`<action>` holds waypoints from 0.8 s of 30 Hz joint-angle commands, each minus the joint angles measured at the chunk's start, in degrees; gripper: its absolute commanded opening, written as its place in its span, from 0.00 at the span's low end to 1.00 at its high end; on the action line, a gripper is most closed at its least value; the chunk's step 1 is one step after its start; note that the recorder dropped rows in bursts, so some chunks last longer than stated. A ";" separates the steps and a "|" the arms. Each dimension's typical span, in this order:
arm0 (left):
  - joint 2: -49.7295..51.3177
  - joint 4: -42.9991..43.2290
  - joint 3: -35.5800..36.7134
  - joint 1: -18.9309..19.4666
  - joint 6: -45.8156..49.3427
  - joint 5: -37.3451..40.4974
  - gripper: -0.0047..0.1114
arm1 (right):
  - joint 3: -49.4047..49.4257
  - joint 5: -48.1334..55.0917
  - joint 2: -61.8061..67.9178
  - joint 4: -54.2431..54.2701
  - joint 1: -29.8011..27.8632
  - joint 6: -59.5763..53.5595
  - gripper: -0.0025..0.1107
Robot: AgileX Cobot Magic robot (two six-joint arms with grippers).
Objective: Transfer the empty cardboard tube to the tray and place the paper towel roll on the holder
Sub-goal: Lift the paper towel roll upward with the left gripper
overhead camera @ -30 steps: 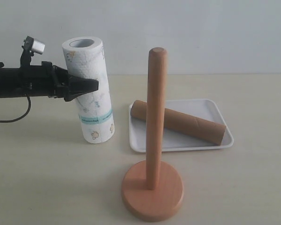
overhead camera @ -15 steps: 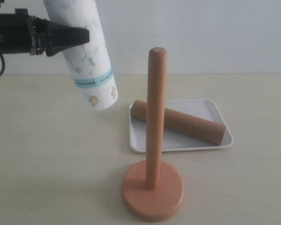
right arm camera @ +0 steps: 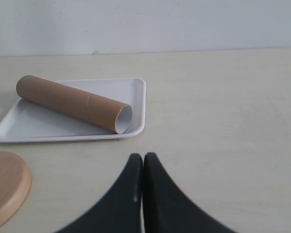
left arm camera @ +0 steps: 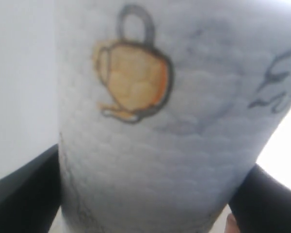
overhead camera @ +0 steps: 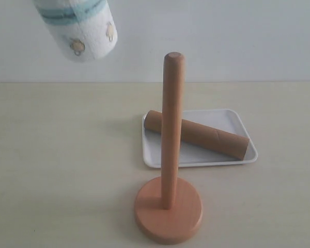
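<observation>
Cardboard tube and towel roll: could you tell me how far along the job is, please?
Done: the empty cardboard tube lies on the tray. In hand: the left pincer grips the paper towel roll, high above the table. Left: threading it onto the holder, whose post stands bare.

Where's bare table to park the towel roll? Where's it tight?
Free: wide tabletop left of the tray and holder; strip right of the tray. Crowded: cardboard tube lies diagonally across the tray, holder base right in front of it.

right tool: two matte black fingers, curved, tapering to points | left tool: smooth black fingers
</observation>
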 commanded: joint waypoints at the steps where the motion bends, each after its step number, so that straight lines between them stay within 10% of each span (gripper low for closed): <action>1: -9.54 -2.63 -0.27 0.00 -2.90 -5.68 0.08 | -0.03 -0.46 -0.31 -0.44 -0.13 -0.18 0.02; 24: -12.14 -9.02 -5.91 -0.06 -13.45 5.06 0.08 | -0.03 -0.46 -0.31 -0.44 -0.13 -0.18 0.02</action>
